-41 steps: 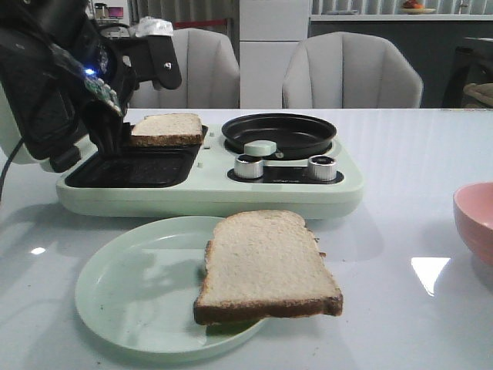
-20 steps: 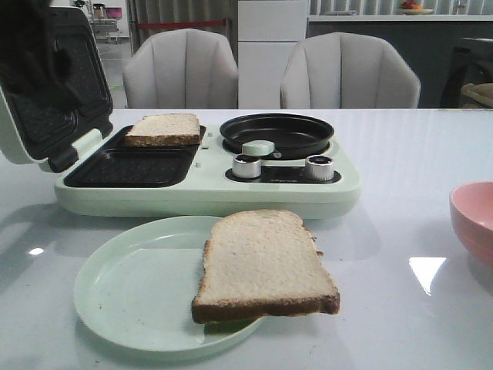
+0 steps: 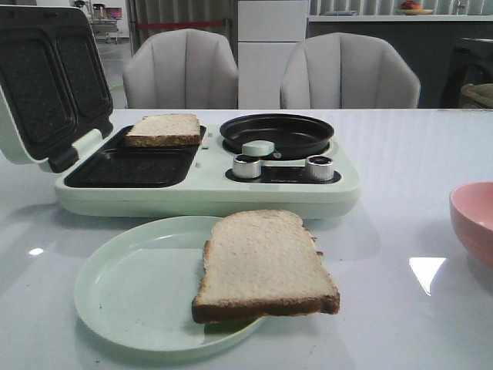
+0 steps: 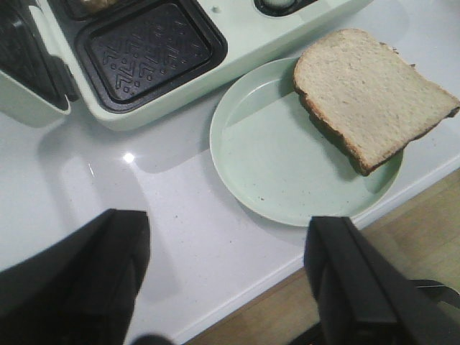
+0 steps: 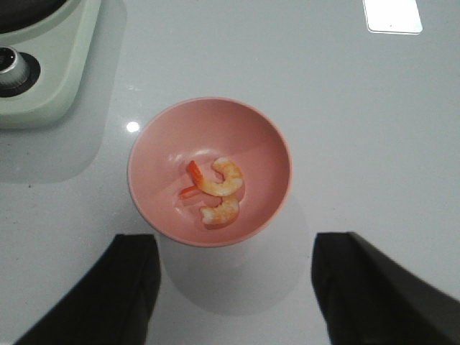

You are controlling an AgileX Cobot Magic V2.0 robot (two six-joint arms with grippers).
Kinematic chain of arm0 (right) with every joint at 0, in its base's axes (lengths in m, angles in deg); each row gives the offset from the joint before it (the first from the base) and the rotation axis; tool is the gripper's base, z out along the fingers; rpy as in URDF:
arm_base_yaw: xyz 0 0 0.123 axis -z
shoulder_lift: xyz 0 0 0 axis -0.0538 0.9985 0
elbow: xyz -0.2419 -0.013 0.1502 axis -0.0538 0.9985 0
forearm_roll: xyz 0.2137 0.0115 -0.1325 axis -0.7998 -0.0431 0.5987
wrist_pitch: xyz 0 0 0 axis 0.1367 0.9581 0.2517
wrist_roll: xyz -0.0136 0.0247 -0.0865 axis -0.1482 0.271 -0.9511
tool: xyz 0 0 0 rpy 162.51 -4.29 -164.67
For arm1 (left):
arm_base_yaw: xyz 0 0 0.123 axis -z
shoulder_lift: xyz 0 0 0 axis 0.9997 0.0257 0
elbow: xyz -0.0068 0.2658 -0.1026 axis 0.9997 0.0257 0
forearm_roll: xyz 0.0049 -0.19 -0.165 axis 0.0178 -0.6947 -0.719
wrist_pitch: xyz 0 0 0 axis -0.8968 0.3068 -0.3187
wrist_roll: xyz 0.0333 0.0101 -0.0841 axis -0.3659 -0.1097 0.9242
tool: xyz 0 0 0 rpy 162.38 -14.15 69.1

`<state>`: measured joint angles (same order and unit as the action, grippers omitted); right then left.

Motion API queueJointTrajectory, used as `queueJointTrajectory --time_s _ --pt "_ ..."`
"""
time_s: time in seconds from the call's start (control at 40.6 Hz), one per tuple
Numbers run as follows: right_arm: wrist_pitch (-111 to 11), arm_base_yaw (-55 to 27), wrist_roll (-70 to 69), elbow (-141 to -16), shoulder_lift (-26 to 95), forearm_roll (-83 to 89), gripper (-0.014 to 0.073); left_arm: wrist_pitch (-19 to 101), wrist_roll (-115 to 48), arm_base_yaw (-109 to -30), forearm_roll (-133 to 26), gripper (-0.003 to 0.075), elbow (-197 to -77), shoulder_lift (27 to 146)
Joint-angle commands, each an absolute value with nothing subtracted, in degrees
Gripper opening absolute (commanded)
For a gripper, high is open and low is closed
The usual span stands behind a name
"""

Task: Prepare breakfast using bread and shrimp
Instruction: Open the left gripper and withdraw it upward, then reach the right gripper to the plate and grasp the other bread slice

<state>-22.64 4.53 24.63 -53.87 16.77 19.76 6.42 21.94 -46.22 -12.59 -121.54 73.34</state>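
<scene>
One slice of bread (image 3: 164, 129) lies in the far grill well of the pale green breakfast maker (image 3: 208, 193). A second slice of bread (image 3: 264, 264) (image 4: 370, 91) rests on the right side of the green plate (image 3: 131, 289) (image 4: 280, 162), overhanging its rim. Two pale orange shrimp (image 5: 219, 190) lie in the pink bowl (image 5: 165, 147) (image 3: 474, 220) at the table's right. My left gripper (image 4: 230, 277) is open, held above the table's front edge beside the plate, nothing between its fingers. My right gripper (image 5: 233, 284) is open, hovering just short of the bowl. Neither gripper appears in the front view.
The maker's lid (image 3: 46, 85) stands open at the left. Its near grill well (image 3: 127, 168) is bare, and a round black pan (image 3: 277, 132) with two knobs (image 3: 246, 166) sits on its right half. Two grey chairs (image 3: 350, 73) stand behind the table.
The left arm, which stood over the maker's left side by the far bread slice, has drawn back out of the front view. The bread slices and the plate stay put.
</scene>
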Motion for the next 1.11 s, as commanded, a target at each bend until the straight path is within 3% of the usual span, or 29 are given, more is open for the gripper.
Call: queueJointTrajectory --time_s 0.0,0.443,0.64,0.861,1.083 --pt "-26.3 4.4 24.5 -55.4 16.8 20.2 0.0556 9.7 22.0 -45.7 -13.4 0.0511 -120.3 69.5" --pt "-25.5 4.4 24.5 -55.4 16.9 18.7 0.0556 5.9 22.0 -45.7 -13.9 0.0511 -115.7 64.1" --pt "-24.5 3.6 23.4 -55.4 17.3 9.0 0.0556 5.4 22.0 -45.7 -13.9 0.0511 -115.7 64.1" --pt "-20.8 -3.1 9.6 -55.4 25.5 -8.4 0.0556 5.4 22.0 -45.7 -13.9 0.0511 -115.7 64.1" --pt "-24.1 -12.2 4.3 -55.4 37.6 -20.9 0.0556 5.4 22.0 -45.7 -13.9 0.0511 -115.7 64.1"
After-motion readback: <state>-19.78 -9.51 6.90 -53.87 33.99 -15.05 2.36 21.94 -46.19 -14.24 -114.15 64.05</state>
